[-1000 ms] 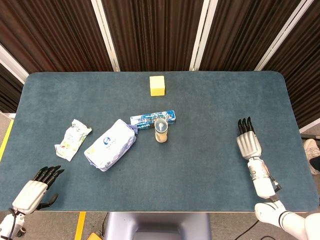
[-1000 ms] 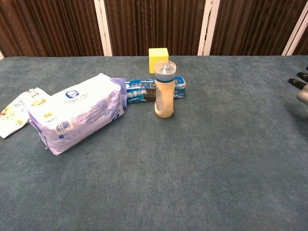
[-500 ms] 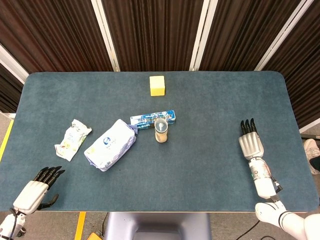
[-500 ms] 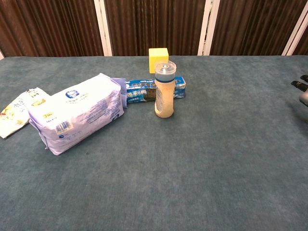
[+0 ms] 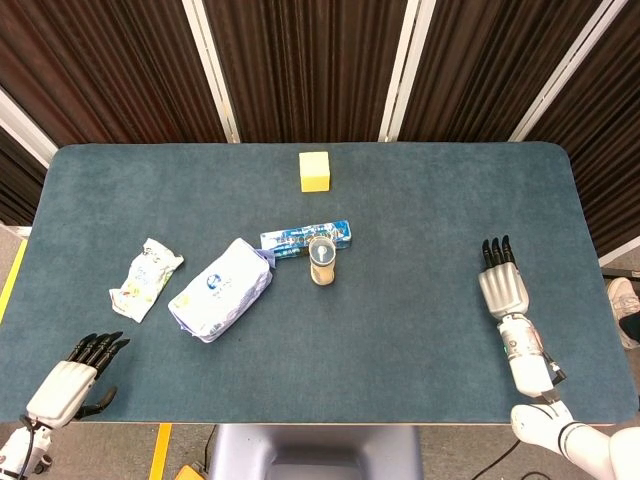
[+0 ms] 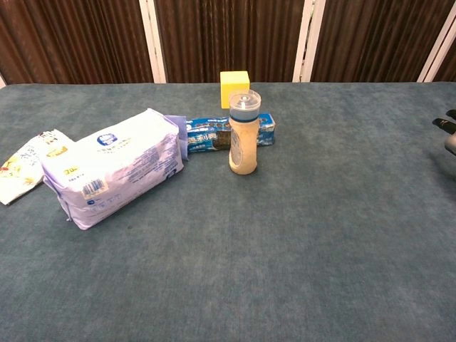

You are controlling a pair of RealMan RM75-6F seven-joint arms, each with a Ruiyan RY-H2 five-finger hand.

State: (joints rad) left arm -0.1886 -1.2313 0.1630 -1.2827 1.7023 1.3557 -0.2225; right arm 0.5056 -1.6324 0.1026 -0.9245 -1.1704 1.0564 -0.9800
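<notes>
On the dark blue tabletop point(image 5: 420, 330) we see our right hand point(image 5: 503, 285) lying flat near the right edge, fingers straight and close together, holding nothing. Our left hand point(image 5: 72, 375) sits at the near left corner, partly off the edge, fingers extended with the thumb apart, also holding nothing.

Near the middle stands a baby bottle point(image 5: 322, 260) with a blue ring, upright, touching or just in front of a blue Oreo biscuit box point(image 5: 305, 238) that lies flat behind it. Just left of these lies a white and lilac pack of wipes point(image 5: 220, 289), and further left a small crumpled snack packet point(image 5: 146, 278). A yellow cube point(image 5: 315, 171) rests near the far edge.

From overhead we get both hands whole. The chest camera shows only the dark fingertips point(image 6: 447, 122) of the right hand at its right border and nothing of the left, yet it gives the bottle's creamy contents and the label on the wipes.

Against a second ago, the right hand has barely moved; everything else lies unchanged.
</notes>
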